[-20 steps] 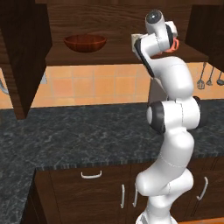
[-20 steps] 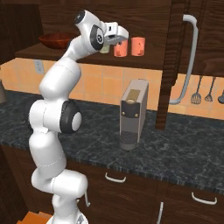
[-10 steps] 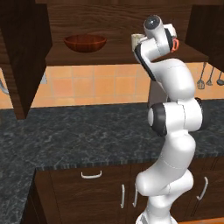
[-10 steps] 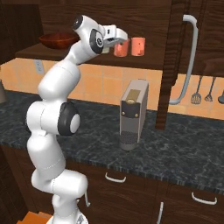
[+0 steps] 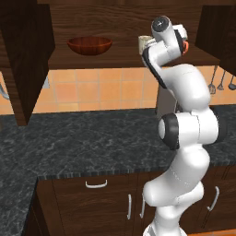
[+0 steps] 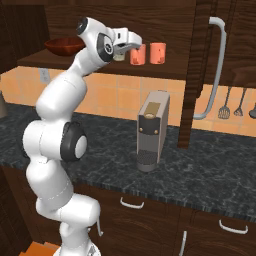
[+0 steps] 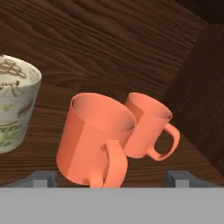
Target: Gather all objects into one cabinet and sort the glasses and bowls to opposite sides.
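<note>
Inside the dark wooden cabinet (image 7: 109, 35) my gripper (image 7: 113, 178) is open, its fingertips (image 7: 41, 178) wide apart. A red-orange mug (image 7: 94, 135) stands on the shelf just ahead between them, handle toward me, not held. A second red-orange mug (image 7: 146, 124) sits right behind it. To their left stands the cream patterned glass (image 7: 13, 105). From the right base, the gripper (image 6: 133, 42) hovers over the nearer mug (image 6: 138, 54), next to the other mug (image 6: 158, 53). The brown bowl (image 5: 90, 45) rests at the left end of the cabinet shelf (image 5: 115, 57), and the cream glass (image 5: 144, 42) is beside my wrist.
A coffee machine (image 6: 152, 130) stands on the dark stone counter (image 5: 92, 138) below the cabinet. The cabinet's doors hang open at the left (image 5: 23, 60) and right (image 6: 200, 75). Utensils (image 6: 230, 102) hang on the tiled wall. Base cabinets with white handles (image 5: 97, 184) lie below.
The jaws have opened from shut on the nearer red-orange mug, which now stands free on the shelf. The hand has drawn back a little.
</note>
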